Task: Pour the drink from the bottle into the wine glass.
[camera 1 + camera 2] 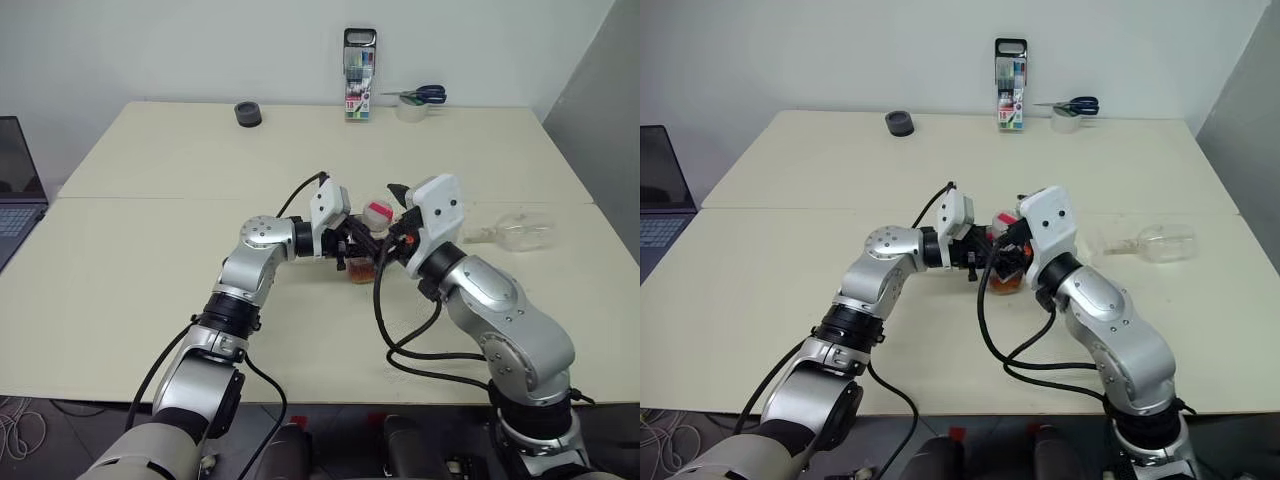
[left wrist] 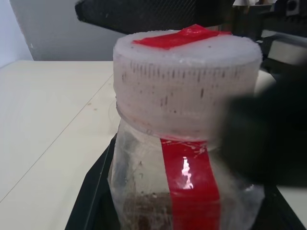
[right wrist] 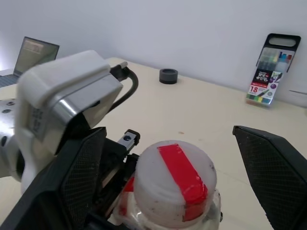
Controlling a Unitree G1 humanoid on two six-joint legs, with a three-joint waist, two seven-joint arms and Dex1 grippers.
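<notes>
Mid-table, the left gripper [image 1: 352, 240] is clamped on the bottle [image 1: 368, 245], upright, its base on the table [image 1: 150, 260]. Only the cap [image 3: 175, 184] and a sliver of amber drink [image 1: 360, 268] show in the head views; the arms hide the rest. The right gripper [image 3: 177, 167] stands at the cap with fingers [image 3: 271, 170] spread wide to either side, holding nothing. To the right, well apart, the glass [image 1: 515, 231] lies on its side, faint against the table. Far edge: marker case [image 1: 359, 73], scissors [image 1: 420, 95], a dark round thing [image 1: 248, 113]. A laptop [image 1: 15, 185] is cut off at left.

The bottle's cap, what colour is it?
White cap with a red strip across the top; clearest in the right wrist view.
</notes>
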